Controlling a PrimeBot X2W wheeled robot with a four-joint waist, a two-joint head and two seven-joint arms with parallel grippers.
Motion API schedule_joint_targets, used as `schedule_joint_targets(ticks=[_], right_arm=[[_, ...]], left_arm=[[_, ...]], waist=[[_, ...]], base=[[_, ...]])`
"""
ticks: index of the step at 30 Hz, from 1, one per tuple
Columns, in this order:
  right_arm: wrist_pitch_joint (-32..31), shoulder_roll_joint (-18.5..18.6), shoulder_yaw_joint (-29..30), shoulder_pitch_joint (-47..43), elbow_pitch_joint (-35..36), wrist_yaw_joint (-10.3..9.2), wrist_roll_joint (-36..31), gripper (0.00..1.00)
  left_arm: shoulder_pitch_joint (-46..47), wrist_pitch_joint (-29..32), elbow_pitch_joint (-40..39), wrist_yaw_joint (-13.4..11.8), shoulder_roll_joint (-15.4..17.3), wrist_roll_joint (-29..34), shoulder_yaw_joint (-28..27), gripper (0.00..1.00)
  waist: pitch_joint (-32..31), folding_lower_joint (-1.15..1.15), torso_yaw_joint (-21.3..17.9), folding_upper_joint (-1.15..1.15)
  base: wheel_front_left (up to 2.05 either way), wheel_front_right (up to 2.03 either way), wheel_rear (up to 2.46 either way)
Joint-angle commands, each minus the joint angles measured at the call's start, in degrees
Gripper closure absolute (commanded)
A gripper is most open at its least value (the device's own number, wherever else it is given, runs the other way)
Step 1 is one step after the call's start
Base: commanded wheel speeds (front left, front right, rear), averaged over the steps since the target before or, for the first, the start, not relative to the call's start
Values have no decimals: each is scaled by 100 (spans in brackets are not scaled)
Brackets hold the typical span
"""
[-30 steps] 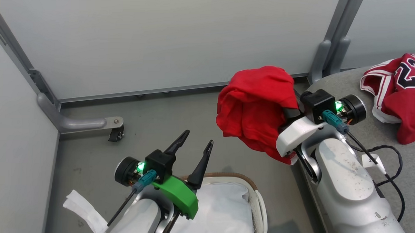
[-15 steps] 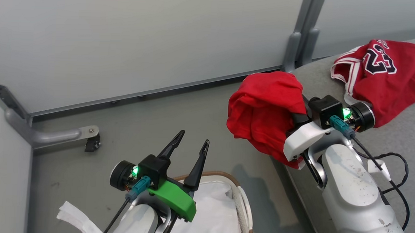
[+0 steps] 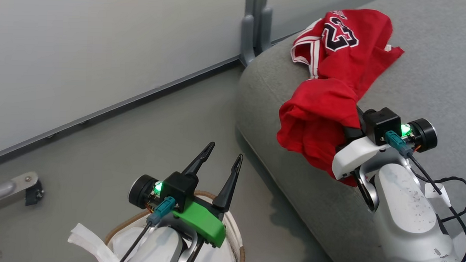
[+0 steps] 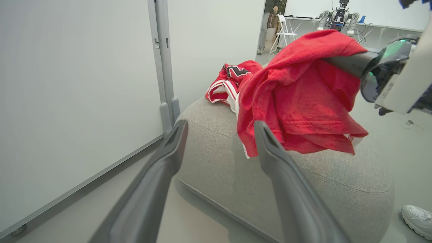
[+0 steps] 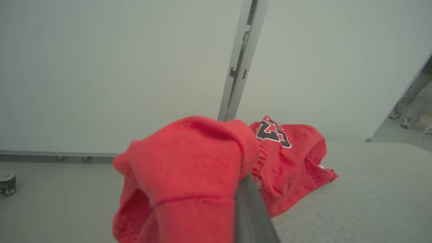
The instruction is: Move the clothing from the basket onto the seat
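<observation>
Red cloth hangs over a grey seat in a robot's grip.
At seven o'clock in the head view, the left gripper (image 3: 224,152) stands empty with its fingers spread, above the basket (image 3: 235,232). At three o'clock, the right gripper (image 3: 351,132) is clamped on the plain red garment (image 3: 314,122) over the seat (image 3: 432,76) edge. The striped-trim garment (image 3: 348,38) lies on the seat at one o'clock.

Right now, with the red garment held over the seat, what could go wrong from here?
The plain red garment hangs near the rounded edge of the seat; released here, it might slide off onto the floor. It is also draped over the shut right end effector, so it may cling when that opens.
</observation>
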State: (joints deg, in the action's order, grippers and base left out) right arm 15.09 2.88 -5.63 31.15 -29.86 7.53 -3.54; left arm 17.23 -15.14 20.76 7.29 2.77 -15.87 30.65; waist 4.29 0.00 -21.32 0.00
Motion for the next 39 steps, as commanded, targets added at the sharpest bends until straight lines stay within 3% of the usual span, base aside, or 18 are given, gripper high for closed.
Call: schedule_joint_targets(ticks=[1,7,14,22,27,31,34,39], right_arm=[[11,4,55,-50,50,-8,-27,100],[11,3,240,-39,138,-8,-9,100],[12,105,575,441,180,-8,-125,100],[11,897,1278,1768,253,-8,-187,100],[11,1672,1714,2586,-76,-8,-322,100],[11,2089,2040,2945,-486,-8,-402,100],[11,2273,2187,3068,-734,-8,-494,100],[11,2082,2564,2772,-1074,-8,-553,100]], left_arm=[[113,0,-6,9,24,83,-5,0],[222,0,-29,15,25,161,28,0],[384,0,-100,21,26,337,24,0],[703,0,-214,22,179,543,50,0],[988,0,-272,22,314,602,191,0],[1179,0,-311,22,378,628,274,0],[1284,0,-311,23,429,670,266,0],[1351,0,-360,23,422,746,199,0]], waist=[[304,0,-505,0],[520,0,-553,0],[920,0,-311,0],[1667,0,238,0],[2142,0,681,0],[2450,0,966,0],[2652,0,1074,0],[2868,0,1151,0]], base=[[0,0,0],[0,0,0],[0,0,0],[0,0,0],[0,0,0],[0,0,0],[0,0,0],[0,0,0]])
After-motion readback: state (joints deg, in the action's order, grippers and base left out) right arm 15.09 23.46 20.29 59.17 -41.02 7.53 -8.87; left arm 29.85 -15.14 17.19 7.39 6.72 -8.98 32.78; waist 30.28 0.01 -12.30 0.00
